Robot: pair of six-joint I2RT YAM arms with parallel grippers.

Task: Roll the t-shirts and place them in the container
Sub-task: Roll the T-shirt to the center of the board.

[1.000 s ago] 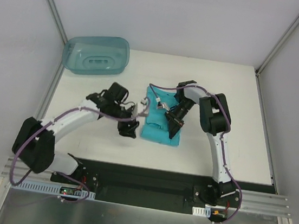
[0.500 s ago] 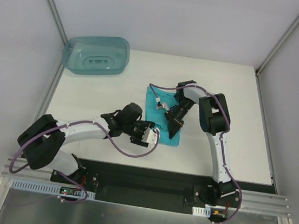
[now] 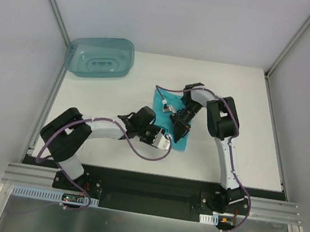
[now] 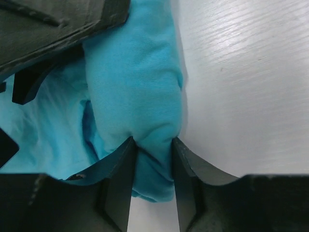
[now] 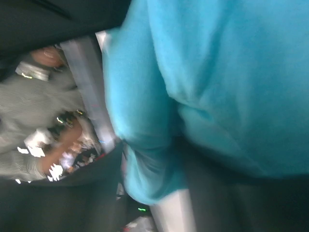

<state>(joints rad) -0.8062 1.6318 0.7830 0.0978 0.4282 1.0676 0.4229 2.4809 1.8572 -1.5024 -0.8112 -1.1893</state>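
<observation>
The soft turquoise short-sleeved t-shirt (image 3: 159, 106) lies part-rolled near the middle of the white table (image 3: 245, 116), with the left gripper (image 4: 152, 145) clamped on the end of the roll. The right gripper (image 3: 180, 127) sits on the cloth, and it is apart. Rolling looks under way, and the next move likely calls for turning the roll onward evenly and keeping it tight.

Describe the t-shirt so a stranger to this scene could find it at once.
Start at the white table. Near its middle lies the t-shirt, a bright turquoise bundle of soft cloth. Unlike the bin at the far left corner, it is opaque and crumpled, not rigid and see-through.
</observation>
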